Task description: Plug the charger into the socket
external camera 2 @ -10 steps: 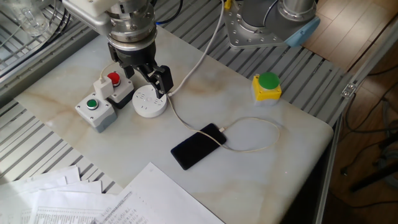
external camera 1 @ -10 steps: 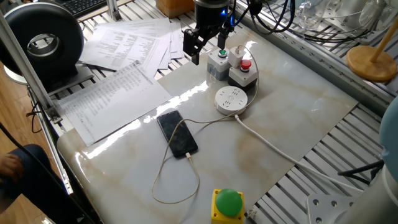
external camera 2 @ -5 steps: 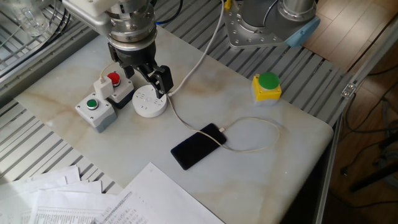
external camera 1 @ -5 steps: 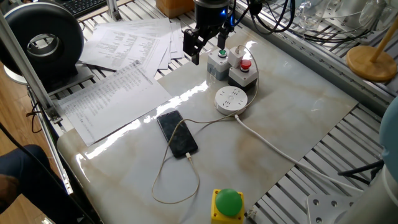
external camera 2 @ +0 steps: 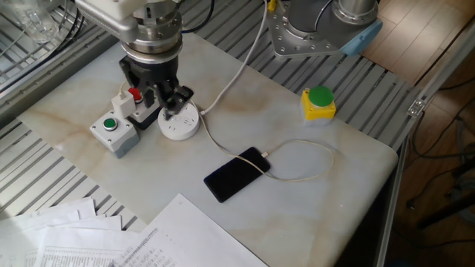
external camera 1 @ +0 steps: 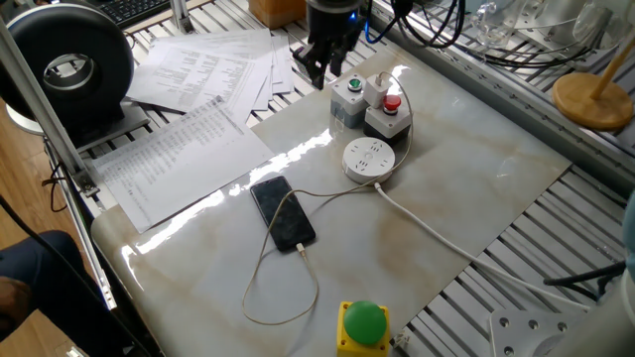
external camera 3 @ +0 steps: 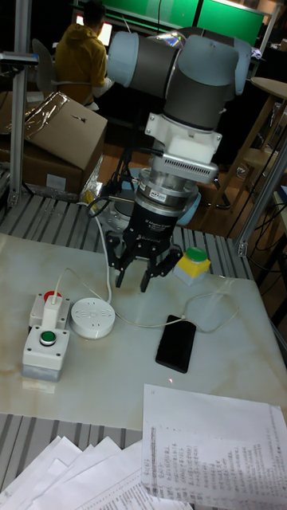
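Observation:
The charger (external camera 1: 377, 87) is a small white cube standing on the black box beside its red button, also visible in the other fixed view (external camera 2: 121, 101). Its thin white cable runs past the socket to a black smartphone (external camera 1: 283, 213). The socket (external camera 1: 369, 159) is a round white puck lying flat on the table, with slots on top (external camera 2: 179, 122) (external camera 3: 92, 317). My gripper (external camera 2: 165, 100) hangs open above the button boxes and socket, holding nothing. It shows at the back of one fixed view (external camera 1: 319, 67) and right of the socket in the tall view (external camera 3: 142, 279).
A grey box with a green button (external camera 1: 347, 99) sits against the black red-button box (external camera 1: 389, 117). A yellow box with a green dome (external camera 1: 362, 322) stands at the table's near edge. Printed papers (external camera 1: 189, 149) cover the left side. The socket's thick cord (external camera 1: 437, 233) trails right.
My gripper has turned about its own axis and shifted a little toward the button boxes. Charger, socket and phone lie where they were.

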`<state>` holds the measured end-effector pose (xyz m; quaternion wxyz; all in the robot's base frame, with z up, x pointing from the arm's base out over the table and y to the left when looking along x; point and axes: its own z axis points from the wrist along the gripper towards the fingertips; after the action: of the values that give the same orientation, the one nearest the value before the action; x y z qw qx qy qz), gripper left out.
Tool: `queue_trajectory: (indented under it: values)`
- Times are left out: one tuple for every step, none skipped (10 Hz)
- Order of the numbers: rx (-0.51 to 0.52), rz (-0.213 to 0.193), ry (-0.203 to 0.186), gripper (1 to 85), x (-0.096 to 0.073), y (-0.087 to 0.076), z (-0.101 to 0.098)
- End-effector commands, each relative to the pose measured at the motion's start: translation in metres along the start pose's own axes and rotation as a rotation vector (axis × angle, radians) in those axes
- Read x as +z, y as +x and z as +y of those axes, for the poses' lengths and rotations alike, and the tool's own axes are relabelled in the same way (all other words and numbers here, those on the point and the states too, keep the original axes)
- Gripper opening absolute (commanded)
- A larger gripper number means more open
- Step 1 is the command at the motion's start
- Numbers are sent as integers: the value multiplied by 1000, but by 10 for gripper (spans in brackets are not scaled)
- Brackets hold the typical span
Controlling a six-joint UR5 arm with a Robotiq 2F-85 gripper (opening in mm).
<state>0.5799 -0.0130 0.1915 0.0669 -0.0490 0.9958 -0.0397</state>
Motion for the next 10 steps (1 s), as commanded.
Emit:
queue_trajectory:
  values:
    - [-46,-20,29,10,-2,-5,-9]
    - [-94,-5,43,10,0,-1,-26]
    - [-139,-30,32,10,7,-4,-44]
    - [-148,-43,36,10,8,-7,-53]
    - [-151,-47,72,10,7,-8,-62]
    - [-137,-51,77,10,7,-6,-65]
    - [-103,-56,73,10,8,-2,-67]
    - [-93,-59,70,10,8,-2,-66]
    - [-87,-56,69,10,9,-1,-66]
    - [-80,-54,63,10,9,-1,-64]
